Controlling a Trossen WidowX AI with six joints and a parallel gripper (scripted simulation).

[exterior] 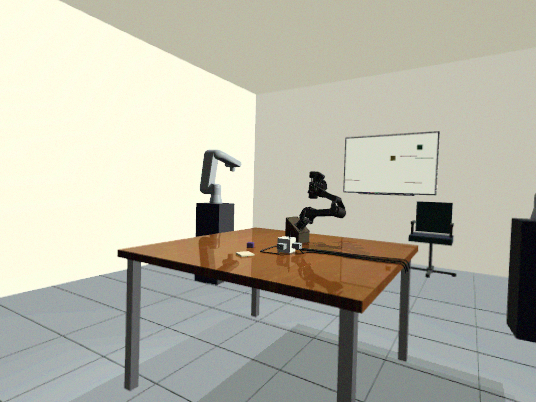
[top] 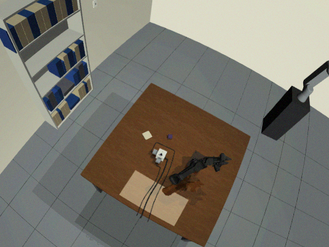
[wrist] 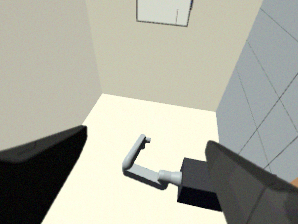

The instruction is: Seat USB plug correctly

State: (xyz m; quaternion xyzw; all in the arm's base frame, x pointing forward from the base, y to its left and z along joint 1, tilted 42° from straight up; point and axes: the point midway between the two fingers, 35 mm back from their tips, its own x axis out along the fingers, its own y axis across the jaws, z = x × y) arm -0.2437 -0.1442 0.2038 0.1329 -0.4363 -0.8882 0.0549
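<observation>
The white power cube [top: 164,153] [exterior: 286,241] stands near the middle of the table. A small dark shape [top: 161,154] shows on its top face; whether it is the plug or the socket, and which way round or how deep a plug is, cannot be told. Grey plugs [top: 158,160] [exterior: 298,245] sit at its sides. My gripper [top: 224,164] [exterior: 310,185] [wrist: 147,138] is open and empty, high above the table and well away from the cube. In the wrist view its fingers stand wide apart, facing the wall; the cube is not in that view.
Dark cables [top: 152,188] [exterior: 350,256] run from the cube over a pale mat [top: 175,215] and the table's edge; one loops around the cube. A cream square [top: 147,135] [exterior: 245,254] and a small purple block [top: 170,136] [exterior: 250,245] lie near the cube.
</observation>
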